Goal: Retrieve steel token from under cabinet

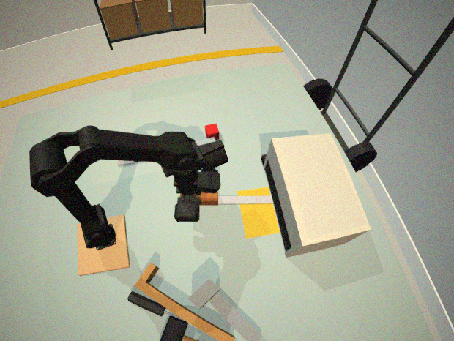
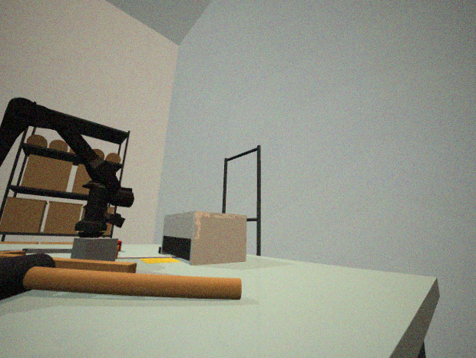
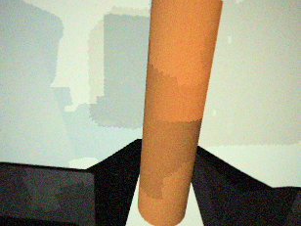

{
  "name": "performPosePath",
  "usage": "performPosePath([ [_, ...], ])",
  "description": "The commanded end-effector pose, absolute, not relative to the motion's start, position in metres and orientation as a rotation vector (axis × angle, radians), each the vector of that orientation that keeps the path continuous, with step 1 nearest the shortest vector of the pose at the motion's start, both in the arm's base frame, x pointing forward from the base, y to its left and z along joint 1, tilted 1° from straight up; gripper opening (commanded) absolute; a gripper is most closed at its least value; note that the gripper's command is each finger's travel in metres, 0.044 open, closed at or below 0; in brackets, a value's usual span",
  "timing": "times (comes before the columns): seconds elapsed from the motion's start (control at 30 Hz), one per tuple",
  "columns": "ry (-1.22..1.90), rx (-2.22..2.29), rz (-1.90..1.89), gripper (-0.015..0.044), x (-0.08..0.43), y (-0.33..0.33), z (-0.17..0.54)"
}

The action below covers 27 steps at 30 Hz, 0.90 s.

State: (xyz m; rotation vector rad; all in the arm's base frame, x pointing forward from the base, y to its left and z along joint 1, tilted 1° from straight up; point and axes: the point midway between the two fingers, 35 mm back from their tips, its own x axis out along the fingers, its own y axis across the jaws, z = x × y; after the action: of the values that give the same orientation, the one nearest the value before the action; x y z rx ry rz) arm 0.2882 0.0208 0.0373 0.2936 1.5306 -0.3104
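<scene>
My gripper (image 1: 197, 197) (image 3: 164, 147) is shut on the orange round handle (image 1: 209, 198) (image 3: 178, 87) of a tool, low over the table. The tool's flat pale blade (image 1: 229, 200) runs from the handle across the yellow marked area (image 1: 259, 222) (image 2: 160, 260) to the cabinet's front. Its far end is hidden at the dark opening (image 1: 275, 205) (image 2: 176, 246) along the bottom of the cabinet (image 1: 319, 190) (image 2: 219, 238). The steel token is not visible in any view. In the exterior view a grey block hides my fingertips.
A red block (image 1: 211, 130) (image 2: 119, 245) is beyond the wrist. Near the front lie an orange L-shaped bar (image 1: 183, 311), a grey angled piece (image 1: 233, 313) and black-gripped items (image 1: 174, 327). A thick orange rod (image 2: 134, 283) lies in the exterior view's foreground, before the grey block (image 2: 94, 249).
</scene>
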Motion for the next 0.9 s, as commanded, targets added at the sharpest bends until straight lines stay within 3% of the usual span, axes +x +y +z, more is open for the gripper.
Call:
performPosePath([
  [0.0, 1.531, 0.295, -0.313, 0.0000, 0.282, 0.023, 0.037],
  [0.87, 1.534, 0.296, -0.313, 0.0000, 0.249, 0.038, 0.036],
])
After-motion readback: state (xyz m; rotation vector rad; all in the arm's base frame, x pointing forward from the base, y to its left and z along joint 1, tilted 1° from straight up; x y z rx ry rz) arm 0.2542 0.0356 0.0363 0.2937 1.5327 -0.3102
